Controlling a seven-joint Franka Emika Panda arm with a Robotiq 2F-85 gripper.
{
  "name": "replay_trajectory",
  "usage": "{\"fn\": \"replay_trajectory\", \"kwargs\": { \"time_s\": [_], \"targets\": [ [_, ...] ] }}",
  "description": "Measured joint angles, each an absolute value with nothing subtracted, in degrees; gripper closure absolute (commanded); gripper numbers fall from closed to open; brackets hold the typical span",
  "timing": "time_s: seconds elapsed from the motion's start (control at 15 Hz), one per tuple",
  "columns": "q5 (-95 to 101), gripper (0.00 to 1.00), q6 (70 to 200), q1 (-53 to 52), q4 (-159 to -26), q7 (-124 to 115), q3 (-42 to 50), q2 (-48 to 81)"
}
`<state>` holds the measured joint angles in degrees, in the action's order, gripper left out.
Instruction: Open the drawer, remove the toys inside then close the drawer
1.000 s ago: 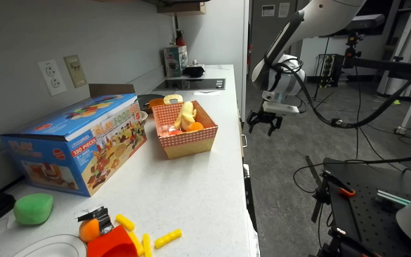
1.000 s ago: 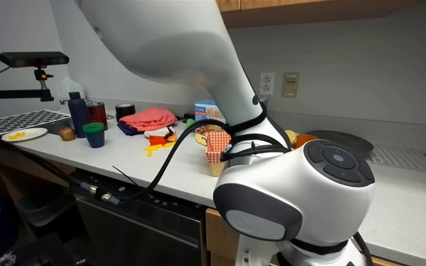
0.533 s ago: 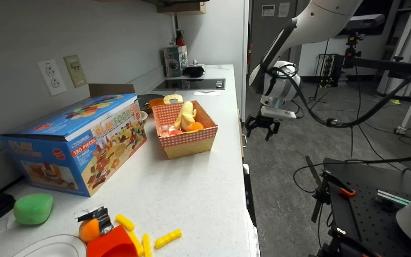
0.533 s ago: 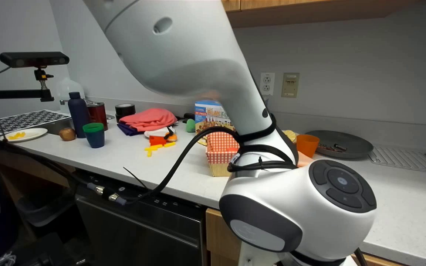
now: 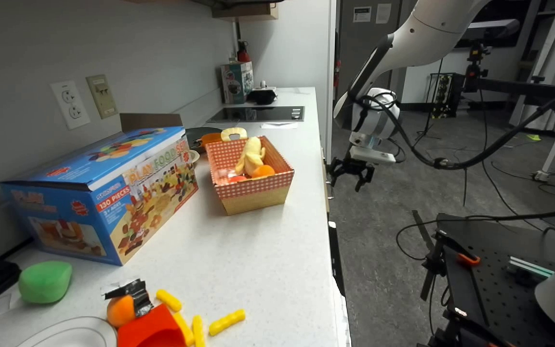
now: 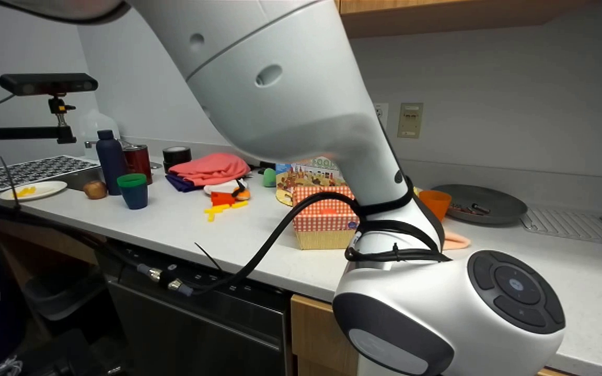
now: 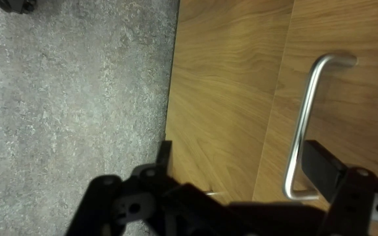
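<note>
The drawer (image 7: 356, 118) shows in the wrist view as a wood-coloured front with a silver bar handle (image 7: 302, 121). Its front looks shut; the inside is hidden. It also shows in an exterior view (image 6: 309, 324), partly behind the arm. My gripper (image 7: 238, 143) is open and empty, its fingers wide apart. In the wrist view the handle lies between the fingers, close by the right finger; I cannot tell if they touch. In an exterior view the gripper (image 5: 345, 187) is beside the counter's front. A red piece (image 5: 237, 179) and a round orange piece (image 5: 263, 171) lie in the basket; I cannot tell if they are the toys.
A checked basket (image 5: 253, 195), also holding a yellow banana toy (image 5: 252, 152), stands on the counter (image 5: 277, 250) near its front edge. A play-food box (image 5: 99, 183) stands against the wall. A lower wood panel (image 7: 221, 98) lies beside the drawer front.
My gripper has moved slightly down and toward the counter's front, with the arm shifting right and down in an exterior view. The gripper stays open. The things on the counter have not moved.
</note>
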<state>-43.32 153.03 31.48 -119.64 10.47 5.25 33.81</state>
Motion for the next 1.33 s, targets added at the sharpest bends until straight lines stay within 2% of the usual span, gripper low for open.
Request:
{"fn": "replay_trajectory", "kwargs": {
  "time_s": [0.8, 1.33],
  "targets": [
    [-43.4, 0.0, 150.9, 31.8, -116.6, 10.4, 4.6, 37.2],
    [-46.6, 0.0, 152.0, 32.1, -119.8, 10.4, 5.2, 36.4]
  ]
}}
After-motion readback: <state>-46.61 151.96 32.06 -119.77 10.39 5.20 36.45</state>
